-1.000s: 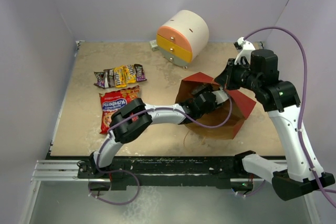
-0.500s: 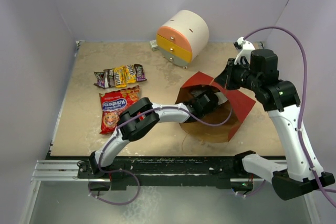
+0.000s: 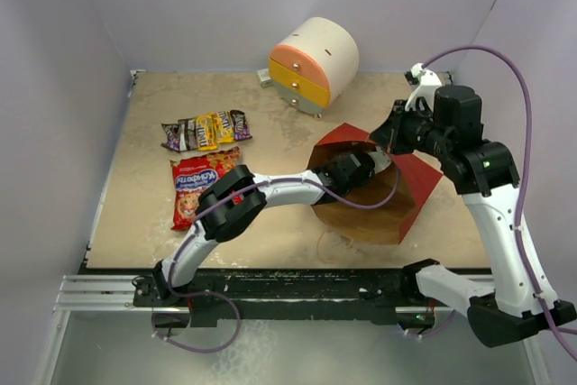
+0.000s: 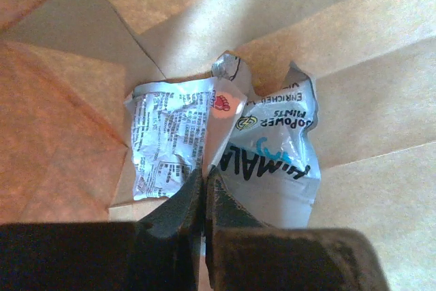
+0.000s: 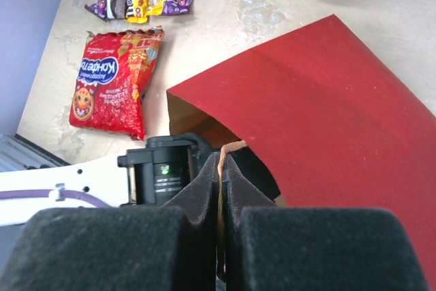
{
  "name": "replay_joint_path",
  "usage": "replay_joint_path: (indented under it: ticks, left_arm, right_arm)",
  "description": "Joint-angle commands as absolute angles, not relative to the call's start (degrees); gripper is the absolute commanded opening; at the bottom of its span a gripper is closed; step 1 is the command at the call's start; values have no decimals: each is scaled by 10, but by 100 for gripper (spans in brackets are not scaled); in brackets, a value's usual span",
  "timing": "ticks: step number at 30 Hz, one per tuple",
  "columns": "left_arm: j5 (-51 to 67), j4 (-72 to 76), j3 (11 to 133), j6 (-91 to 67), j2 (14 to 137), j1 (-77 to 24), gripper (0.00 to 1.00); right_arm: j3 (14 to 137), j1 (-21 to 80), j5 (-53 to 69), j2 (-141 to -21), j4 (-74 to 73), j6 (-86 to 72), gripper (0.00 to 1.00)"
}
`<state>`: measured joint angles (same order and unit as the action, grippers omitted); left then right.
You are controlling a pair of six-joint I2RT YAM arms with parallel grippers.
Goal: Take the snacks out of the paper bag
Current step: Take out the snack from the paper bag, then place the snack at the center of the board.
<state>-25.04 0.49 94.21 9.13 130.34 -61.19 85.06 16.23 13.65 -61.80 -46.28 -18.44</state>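
Observation:
The paper bag (image 3: 413, 185), red outside and brown inside, lies on its side with its mouth toward the left arm. My right gripper (image 5: 220, 161) is shut on its thin string handle and holds the mouth up. My left gripper (image 4: 204, 174) reaches deep inside the bag, its jaws shut at the lower edges of two crinkly silver foil packets (image 4: 174, 138) (image 4: 276, 158) where they meet. Out on the table lie a red crisp packet (image 3: 200, 184) and a row of small candy packets (image 3: 206, 131).
A round white cabinet (image 3: 315, 60) with orange and yellow drawers stands at the back, just behind the bag. Purple walls close in the table on three sides. The left arm's purple cable loops in front of the bag's mouth.
My left gripper pushed deeper into the bag and closed its jaws at the foil packets. The bag's mouth shifted slightly. The right gripper kept its hold on the handle.

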Motion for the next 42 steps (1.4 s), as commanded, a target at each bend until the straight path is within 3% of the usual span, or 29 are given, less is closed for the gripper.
replay_joint_path:
  ticks: [1, 24, 31, 38, 42]
  left_arm:
    - [-212, -30, 929, 45, 1202, -619, 2]
    - [66, -199, 743, -153, 787, -665, 0]
    - [-119, -313, 780, -142, 626, -653, 0]
    - [-427, -427, 868, -98, 666, -612, 0]
    - [-402, -450, 866, -138, 702, -502, 0]
  right_arm:
    - [854, 163, 152, -594, -419, -187, 0]
    - [771, 163, 81, -541, -310, -165, 0]
    - [764, 163, 83, -547, -294, -158, 0]
    - [758, 164, 106, -561, -290, -148, 0]
    - [766, 163, 125, -576, -295, -137, 0]
